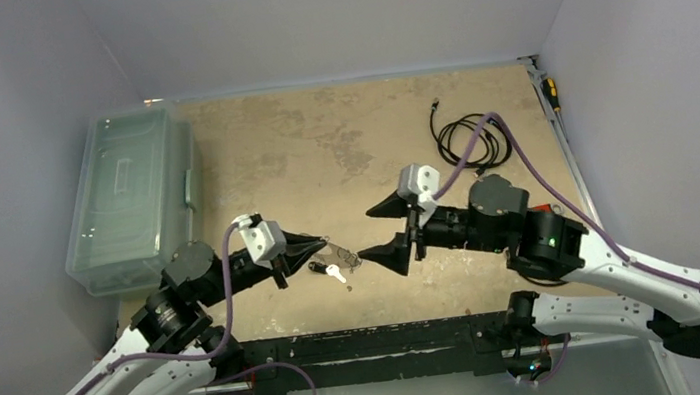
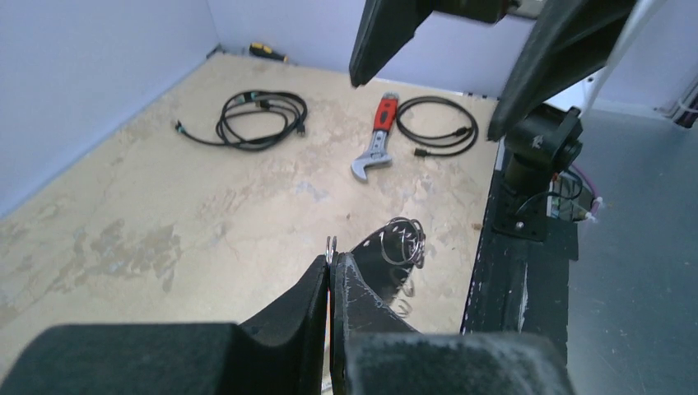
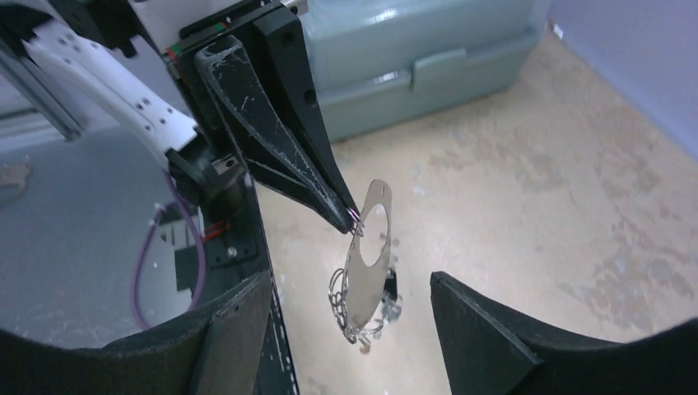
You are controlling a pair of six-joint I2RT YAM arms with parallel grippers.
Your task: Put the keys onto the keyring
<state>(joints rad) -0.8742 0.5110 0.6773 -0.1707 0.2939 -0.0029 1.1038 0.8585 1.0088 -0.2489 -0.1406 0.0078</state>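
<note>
We see the left hand pinched shut on the small loop at the top of the keyring. The flat silver piece hangs free above the worktop, with its wire rings dangling below. That's a presenting hold, we reckon: held up by one end, the keyring faces the other arm. And there's the right hand just opposite, fingers spread wide, gripping nothing, lined up on the dangling metal. The keys, one with a black head and one plain silver, lie together on the worktop just beneath, between the two hands and not threaded yet. Close by on purpose, we'd say: a short reach once the keyring is steadied.
</note>
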